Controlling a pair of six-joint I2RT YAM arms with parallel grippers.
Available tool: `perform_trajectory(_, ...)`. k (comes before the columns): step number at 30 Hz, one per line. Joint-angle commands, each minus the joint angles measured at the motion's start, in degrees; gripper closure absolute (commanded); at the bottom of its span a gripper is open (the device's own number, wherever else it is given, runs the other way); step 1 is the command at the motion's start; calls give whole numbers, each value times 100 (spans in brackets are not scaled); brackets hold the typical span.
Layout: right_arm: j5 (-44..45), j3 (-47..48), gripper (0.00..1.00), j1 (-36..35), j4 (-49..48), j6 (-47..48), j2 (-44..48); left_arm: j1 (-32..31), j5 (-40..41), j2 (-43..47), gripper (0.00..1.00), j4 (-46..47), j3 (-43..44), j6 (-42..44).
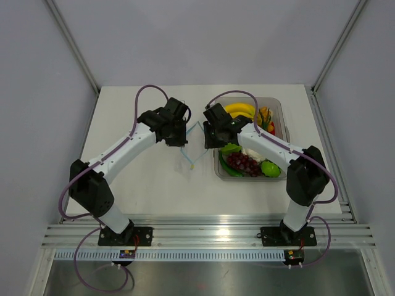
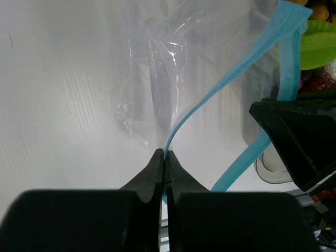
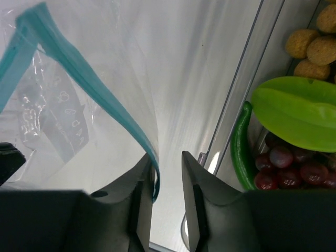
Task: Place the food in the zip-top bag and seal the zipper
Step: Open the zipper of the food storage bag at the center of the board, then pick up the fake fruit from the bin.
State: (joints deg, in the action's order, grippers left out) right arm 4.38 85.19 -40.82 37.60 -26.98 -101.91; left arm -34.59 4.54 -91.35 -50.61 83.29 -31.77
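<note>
Table: plain white, faint ribbed sheen close up.
Walls: pale grey.
Rail: silver.
Arms: white links, black joints. Cables are purple.
Left gripper and right gripper: matt black.
Bag: clear with white glints. One face carries faint pale printed marks.
Zipper: light blue, teal where shaded.
Tub: clear.
Bananas: yellow.
Grapes: dark red, glossy.
Round piece: bright green.
Leaf: lime green.
Pod: dark green.
Lumps: tan, speckled.
</note>
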Motion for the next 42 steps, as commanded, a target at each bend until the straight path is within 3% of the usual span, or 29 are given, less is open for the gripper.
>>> perform_trajectory(1, -262, 191, 63, 39, -112, 9, 206, -13, 2, -128, 100, -124, 355, -92)
perform_trajectory(13, -228, -257, 41, 39, -289, -290, 1207, -13, 504, -418, 100, -485, 715, -172)
perform_trajectory(16, 132, -484, 37, 39, -254, -325, 1681, -13, 557, -428, 100, -538, 724, -216)
perform_trajectory(19, 949, -730, 26, 161, 9, -561, 1832, -13, 592, -384, 100, -503, 680, -356)
perform_trajectory(25, 266, -1513, 21, 1330, -376, -1300, 1684, -13, 540, -383, 100, -415, 636, -514)
perform_trajectory(42, 678, -1461, 13, 1392, -1036, -1881, 453, -22, 338, -392, 100, -309, 636, -453)
